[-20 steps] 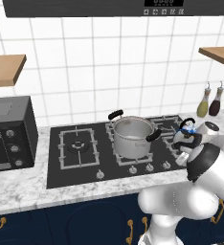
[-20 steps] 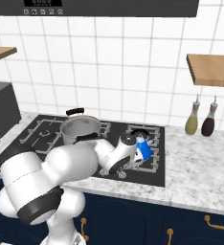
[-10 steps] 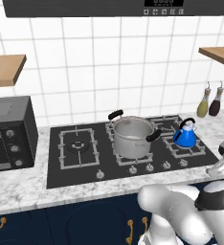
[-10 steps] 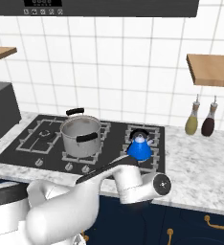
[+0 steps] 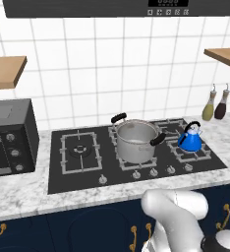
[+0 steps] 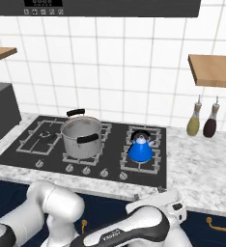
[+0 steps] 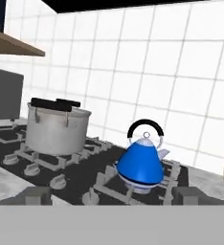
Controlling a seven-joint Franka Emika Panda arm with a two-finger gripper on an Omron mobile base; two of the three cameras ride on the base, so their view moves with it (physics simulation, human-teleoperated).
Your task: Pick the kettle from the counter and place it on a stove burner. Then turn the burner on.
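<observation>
A second earlier my arm had reached over the cooktop beside the small bright-blue kettle (image 5: 190,141); now it had drawn back to the front of the marbled bench (image 6: 202,176), my hand (image 7: 111,195) open and holding nothing. The kettle, black-handled and upright, sat on the grey-grated burner (image 6: 156,157) right of the steel pot (image 5: 134,141). I could read FRANKA on my arm.

Kettle (image 5: 189,141) bright blue, black arched handle. Pot (image 5: 134,141) brushed steel, black handles. Cooktop (image 5: 87,174) black glass, light grey grates, silver knobs (image 5: 153,172). Desk (image 5: 18,192) white-grey marbled. Wall tiles (image 5: 112,69) white. Cabinet fronts (image 5: 63,231) navy, brass pulls. Shelves (image 5: 4,71) tan wood.
</observation>
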